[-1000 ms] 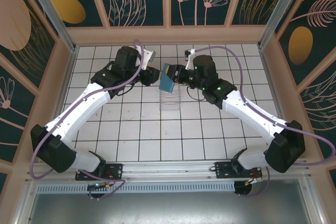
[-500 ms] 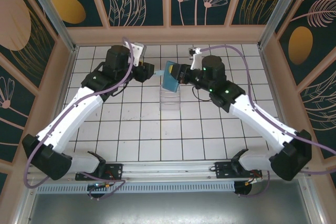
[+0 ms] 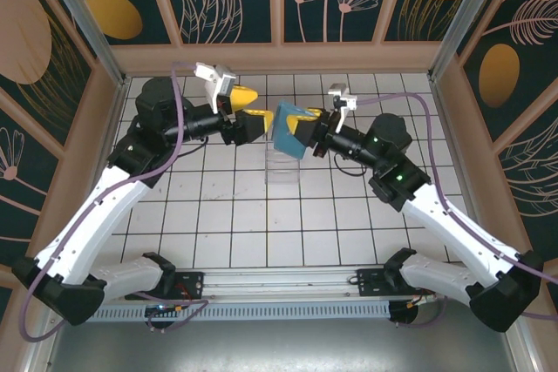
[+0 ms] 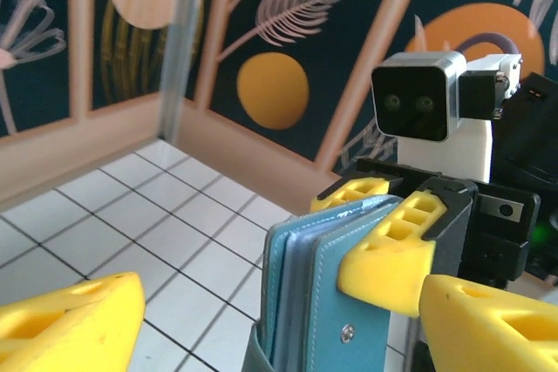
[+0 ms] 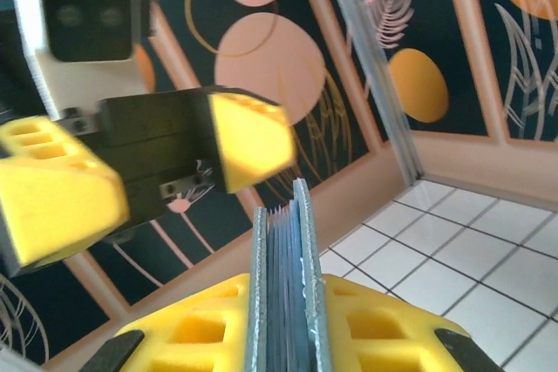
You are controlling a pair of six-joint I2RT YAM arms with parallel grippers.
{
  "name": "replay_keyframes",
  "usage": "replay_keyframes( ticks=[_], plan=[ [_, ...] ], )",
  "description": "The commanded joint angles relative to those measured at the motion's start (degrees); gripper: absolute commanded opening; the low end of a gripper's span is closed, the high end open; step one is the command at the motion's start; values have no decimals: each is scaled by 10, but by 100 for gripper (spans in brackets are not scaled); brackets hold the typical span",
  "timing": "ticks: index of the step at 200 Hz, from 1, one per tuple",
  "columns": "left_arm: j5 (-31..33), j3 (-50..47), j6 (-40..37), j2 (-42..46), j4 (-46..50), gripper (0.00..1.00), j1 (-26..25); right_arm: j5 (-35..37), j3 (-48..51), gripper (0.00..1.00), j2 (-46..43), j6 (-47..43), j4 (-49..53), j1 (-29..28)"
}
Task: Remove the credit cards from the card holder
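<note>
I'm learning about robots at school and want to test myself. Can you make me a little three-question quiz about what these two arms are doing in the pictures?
1. Fill the gap: the teal-blue card holder is clamped in the ___ arm's jaws.
2. True or false: the left arm's jaws are shut tight on the card holder.
3. Pick one: compared with the table, the card holder is A) lying flat on it, B) held up above it, C) hidden under it.

Key: 1) right. 2) False, they stand wide open beside it. 3) B.
</note>
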State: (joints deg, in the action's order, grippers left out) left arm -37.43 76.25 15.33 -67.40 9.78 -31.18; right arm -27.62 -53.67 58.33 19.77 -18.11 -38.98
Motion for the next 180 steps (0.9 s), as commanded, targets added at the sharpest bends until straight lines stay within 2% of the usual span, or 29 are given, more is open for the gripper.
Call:
replay_keyframes(
  ticks=[1,24,57,88,159,180],
  plan=[
    [-72,10,-7,-15,6,81,-1,-64,17,0,-30,-34,-89,-8],
    [-90,10,-28,-12,23,74,-2,-102,24,0,-49,-48,-102,-10],
    [-169,8,-40,-2,12,63,-2,-146,18,0,-64,-62,-100,-14],
    [-218,3,-46,7,-1,53,-1,-180,3,0,-65,-56,-106,-22],
    [-235,3,-47,6,-7,43,-2,-232,-26,0,-58,-50,-115,-52],
    [-239,6,-46,2,-8,37,-2,-238,-37,0,-49,-58,-100,-61]
  ],
)
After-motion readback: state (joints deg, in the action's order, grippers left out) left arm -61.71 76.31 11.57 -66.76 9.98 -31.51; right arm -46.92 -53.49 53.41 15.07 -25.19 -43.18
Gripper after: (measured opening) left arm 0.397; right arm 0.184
